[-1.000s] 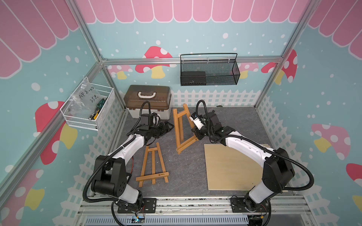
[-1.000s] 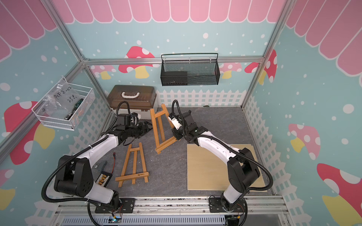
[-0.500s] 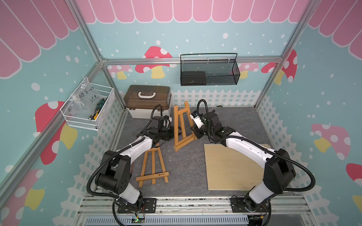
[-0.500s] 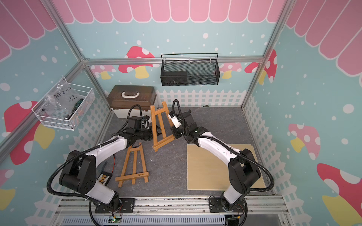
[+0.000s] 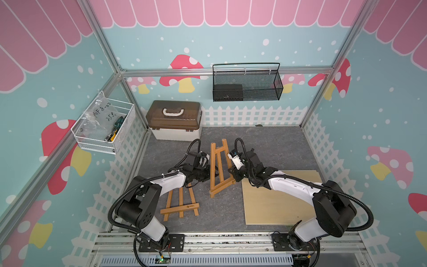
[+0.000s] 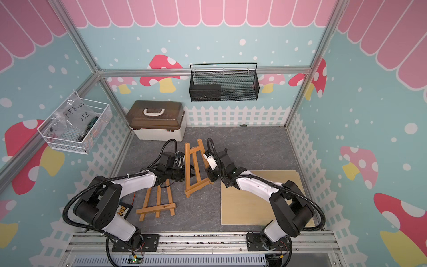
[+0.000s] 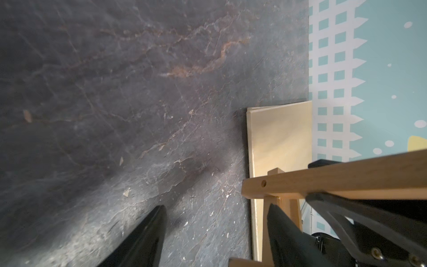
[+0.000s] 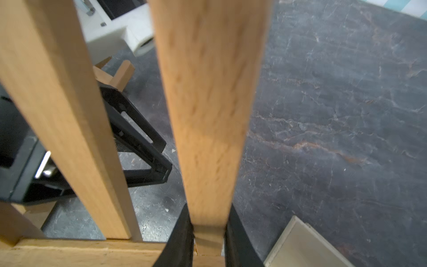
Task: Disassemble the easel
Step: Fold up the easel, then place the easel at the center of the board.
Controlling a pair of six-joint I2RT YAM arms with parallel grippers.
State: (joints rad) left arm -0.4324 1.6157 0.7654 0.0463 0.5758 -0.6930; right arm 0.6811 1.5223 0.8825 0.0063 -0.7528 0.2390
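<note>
wood, honey-coloured, was what the right gripper [image 5: 232, 175] had hold of. its two black fingers [image 8: 184, 233] were pressed onto one leg of the small easel [image 5: 221, 170], low down, right above the bottom ledge. its wrist view showed the leg wedged tight between them. the easel stood up on end rather than lying flat, its ledge end at those fingertips and its top reaching up and away from them. whether its feet met the grey stone-patterned floor [image 7: 138, 92] i couldn't tell.

on the easel's other side sat the left gripper [image 5: 208, 173], facing the right one across the frame. its jaws were spread, and its own wrist view showed mostly bare floor in the gap between them. one finger [image 7: 284, 233] lay just beside an easel leg, though i couldn't make out whether it touched the wood.

a second easel [image 5: 180, 204] lay flat on the floor behind the left gripper, partly under that forearm and apart from the first. a pale plywood board [image 5: 277, 203] lay flat just behind the right gripper, beneath its arm. beyond both grippers, well apart, sat a box with a brown lid [image 5: 174, 115].
</note>
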